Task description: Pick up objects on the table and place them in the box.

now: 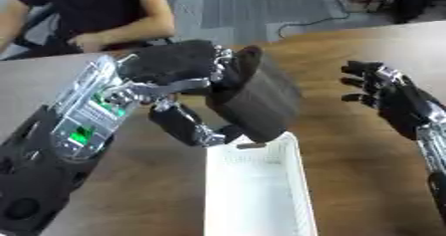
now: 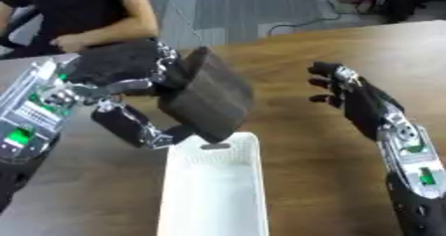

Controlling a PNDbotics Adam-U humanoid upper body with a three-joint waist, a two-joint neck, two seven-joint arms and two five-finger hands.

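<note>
A dark, thick, rounded object (image 2: pixel 209 98) is gripped by the left hand (image 1: pixel 187 88) — fingers over its top, thumb curled beneath — and is held tilted just above the far end of the white box (image 1: pixel 257 190). The box, long and narrow, is set on the wooden table (image 1: pixel 348 145) near its front edge; nothing can be made out inside it. The right hand (image 2: pixel 353 98) is held apart to the right — fingers relaxed, nothing in it.

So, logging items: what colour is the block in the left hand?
Dark brown block, clearest in the right eye view.
</note>
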